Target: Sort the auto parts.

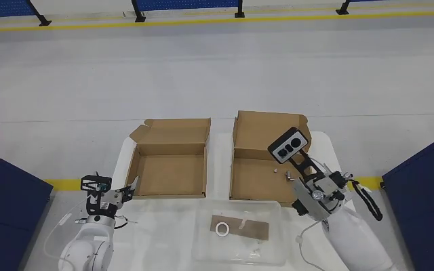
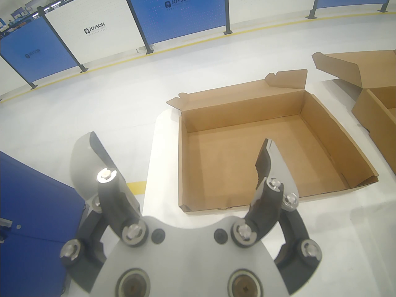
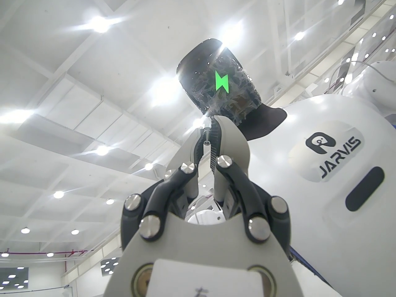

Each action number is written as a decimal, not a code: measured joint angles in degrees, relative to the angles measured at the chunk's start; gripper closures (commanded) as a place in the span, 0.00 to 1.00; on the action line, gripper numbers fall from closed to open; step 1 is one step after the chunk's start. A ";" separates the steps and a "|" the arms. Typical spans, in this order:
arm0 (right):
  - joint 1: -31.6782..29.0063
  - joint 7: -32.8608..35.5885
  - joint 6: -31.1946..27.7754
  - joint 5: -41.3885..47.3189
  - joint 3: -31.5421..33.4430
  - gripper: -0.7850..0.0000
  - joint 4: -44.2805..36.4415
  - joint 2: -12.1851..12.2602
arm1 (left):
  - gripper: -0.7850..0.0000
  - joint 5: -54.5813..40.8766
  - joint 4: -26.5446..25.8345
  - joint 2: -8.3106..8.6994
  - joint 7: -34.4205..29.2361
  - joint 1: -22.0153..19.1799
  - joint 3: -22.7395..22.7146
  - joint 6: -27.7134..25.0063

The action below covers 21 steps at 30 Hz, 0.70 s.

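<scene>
On the table, a clear tray (image 1: pixel 203 256) sits at the front with two open cardboard boxes behind it. The tray holds a white ring (image 1: pixel 222 230), a flat brown piece (image 1: pixel 252 228) and some small bits. The left box (image 2: pixel 247 156) has nothing in it. The right box (image 1: pixel 252 184) has two tiny parts (image 1: pixel 273 171) on its floor.

The right gripper (image 3: pixel 210 125) is pinched tight on a small metal part (image 3: pixel 206 139) that looks like a little screw or spring. It holds the part up high, pointing at the robot's head, above the near side of the right box. The left gripper (image 2: pixel 179 142) is wide open with nothing in it. It waits near the front left corner of the left box.

I think the robot is checking the part to see which kind it is. Next it should turn the part down over the matching box, go low, and then let go. The part is tiny, so it could slip or bounce out.
</scene>
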 measured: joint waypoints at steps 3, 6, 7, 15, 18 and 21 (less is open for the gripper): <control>-0.92 -1.23 1.14 -2.60 2.62 1.00 -0.67 0.32 | 0.00 0.00 0.00 0.00 0.00 0.00 0.00 0.00; -2.38 -0.84 2.90 -5.09 6.10 1.00 -0.95 0.79 | 0.00 0.00 0.00 0.00 0.00 0.00 0.00 0.00; -2.86 -0.65 3.38 -5.84 7.20 1.00 -0.99 0.95 | 0.00 0.00 0.00 0.00 0.00 0.00 0.00 0.00; -6.98 2.14 7.87 -19.49 18.85 1.00 -1.32 2.84 | 0.00 0.00 0.00 0.00 0.00 0.00 0.00 0.00; -7.13 2.35 7.96 -20.95 19.59 1.00 -1.35 2.93 | 0.00 0.00 0.00 0.00 0.00 0.00 0.00 0.00; -7.09 2.31 7.92 -20.08 19.27 1.00 -1.35 2.92 | 0.00 0.00 0.00 0.00 0.00 0.00 0.00 0.00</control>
